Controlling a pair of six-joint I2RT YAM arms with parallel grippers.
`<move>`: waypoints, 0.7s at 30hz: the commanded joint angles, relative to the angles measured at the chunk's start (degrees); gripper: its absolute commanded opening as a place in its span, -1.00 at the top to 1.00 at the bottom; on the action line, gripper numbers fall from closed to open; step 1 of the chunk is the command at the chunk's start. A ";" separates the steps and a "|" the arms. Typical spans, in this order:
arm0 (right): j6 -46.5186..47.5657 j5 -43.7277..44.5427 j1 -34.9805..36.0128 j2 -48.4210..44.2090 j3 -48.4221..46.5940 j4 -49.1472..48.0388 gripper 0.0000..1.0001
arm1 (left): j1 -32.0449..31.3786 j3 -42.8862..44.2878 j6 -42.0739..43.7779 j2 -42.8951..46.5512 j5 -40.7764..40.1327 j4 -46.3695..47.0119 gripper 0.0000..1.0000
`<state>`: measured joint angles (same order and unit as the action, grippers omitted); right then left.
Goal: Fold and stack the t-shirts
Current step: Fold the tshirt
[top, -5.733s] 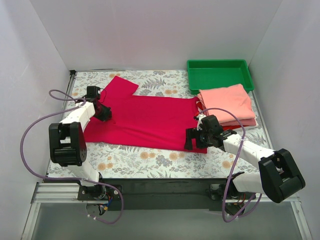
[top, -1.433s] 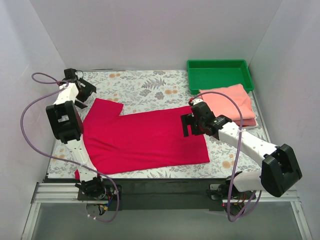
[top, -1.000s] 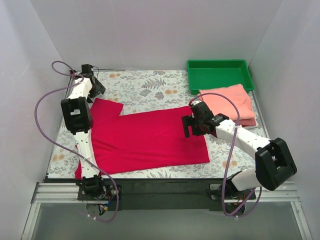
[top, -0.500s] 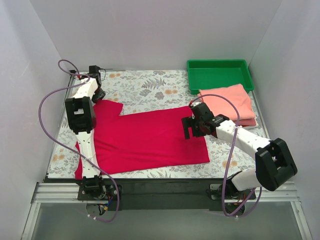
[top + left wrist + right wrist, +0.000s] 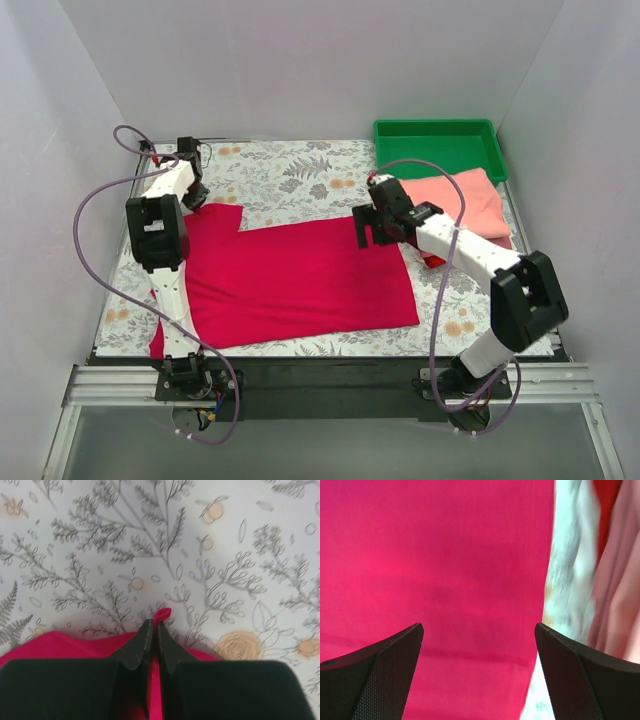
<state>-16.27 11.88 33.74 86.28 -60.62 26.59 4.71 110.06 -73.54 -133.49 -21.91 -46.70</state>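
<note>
From above, the crimson-red shirt point(image 5: 300, 280) lies spread flat across the middle of the desk point(image 5: 290, 170), with one sleeve point(image 5: 215, 215) reaching toward 10 o'clock. The left jaws sit right at the tip of that sleeve. The right jaws are over the shirt's far corner, toward 2 o'clock. Just past that corner the salmon-pink shirt point(image 5: 460, 198) lies folded. A sliver of the brighter red shirt point(image 5: 437, 259) shows at its near edge, apparently underneath. The green tray point(image 5: 436, 150) is behind them at 1 o'clock. I read that pile as the stack, which leaves the spread shirt as the one to fold.

On the left wrist camera the jaws are together, clamped on a pinch of crimson cloth. A small tip of the cloth pokes out beyond them toward 12 o'clock, with bare floral desk ahead. Gripping the sleeve's end makes sense to me — from there it can be drawn inward over the body.

On the right wrist camera the jaws are wide apart with nothing between them. They are over smooth crimson cloth; they do not touch it. The shirt's edge runs down the 3 o'clock side, then a strip of desk, then salmon folds. I judge the jaws are spread to take that edge — careful aim is needed, since the pile lies just beside it.
</note>
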 commanded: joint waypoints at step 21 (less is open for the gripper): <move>-2.01 27.67 -1.30 42.57 -42.66 7.78 -0.87 | -3.22 -24.63 -2.93 27.40 -3.14 7.06 1.00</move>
<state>-16.64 36.34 32.69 129.05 -102.83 32.18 1.48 86.94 -75.81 -109.97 -23.64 -40.29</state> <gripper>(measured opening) 0.943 0.025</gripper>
